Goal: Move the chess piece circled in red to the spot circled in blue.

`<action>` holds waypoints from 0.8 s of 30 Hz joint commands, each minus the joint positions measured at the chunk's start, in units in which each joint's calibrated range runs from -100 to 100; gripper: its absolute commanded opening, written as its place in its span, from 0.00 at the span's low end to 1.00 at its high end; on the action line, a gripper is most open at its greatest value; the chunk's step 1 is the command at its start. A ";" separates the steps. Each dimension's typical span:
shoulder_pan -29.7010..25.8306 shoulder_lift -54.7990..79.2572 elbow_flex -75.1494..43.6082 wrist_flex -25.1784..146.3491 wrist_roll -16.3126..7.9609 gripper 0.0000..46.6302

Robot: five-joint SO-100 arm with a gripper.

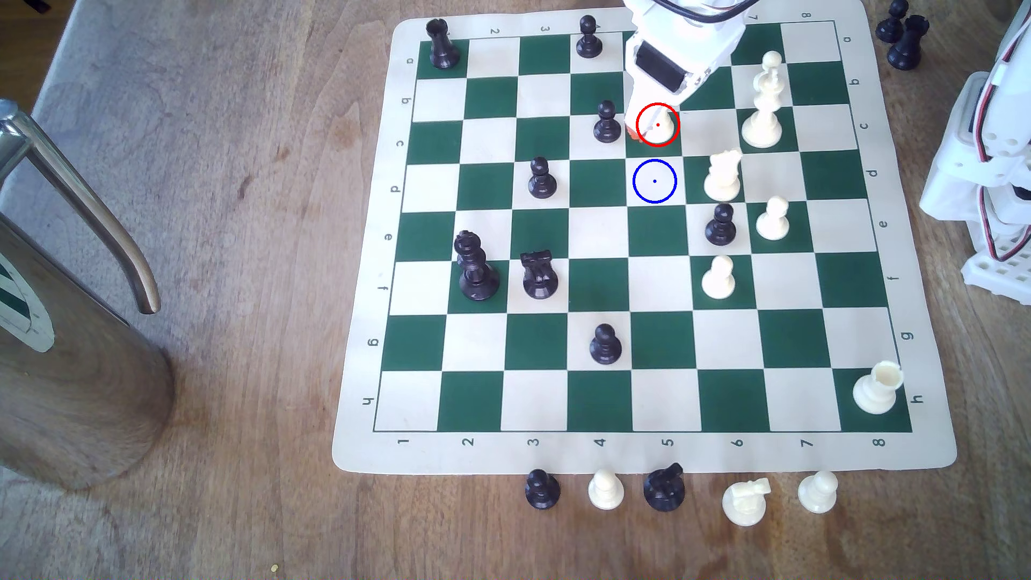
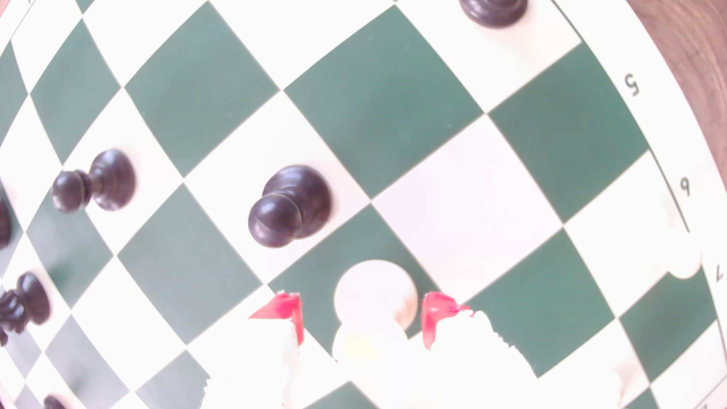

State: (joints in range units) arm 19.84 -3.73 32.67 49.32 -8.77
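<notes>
The chess piece circled in red [image 1: 658, 124] is a short cream piece on a green square of the board [image 1: 641, 452], mostly covered from above by my white gripper [image 1: 647, 129]. In the wrist view the cream piece [image 2: 375, 293] stands between my two red-tipped fingers [image 2: 293, 310], with a gap on one side and a sliver on the other. My gripper [image 2: 362, 310] is open around it. The spot circled in blue [image 1: 654, 181] is the bare cream square directly in front of the piece in the exterior view.
A black pawn [image 1: 607, 122] stands one square to the exterior view's left of the piece. A cream knight [image 1: 723, 175] sits right of the blue spot, the tall cream king [image 1: 763, 106] farther right. A metal jug [image 1: 72, 346] stands off the board.
</notes>
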 commanded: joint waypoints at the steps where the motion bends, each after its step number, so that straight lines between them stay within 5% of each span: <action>1: -0.71 -1.03 -1.03 0.23 0.00 0.35; 3: -0.71 -1.03 -1.39 0.23 0.00 0.30; 7: -0.56 -1.20 -1.48 0.96 0.49 0.01; 24: -0.17 -10.45 -2.93 5.96 0.54 0.00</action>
State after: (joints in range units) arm 19.17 -5.49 32.67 53.86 -8.08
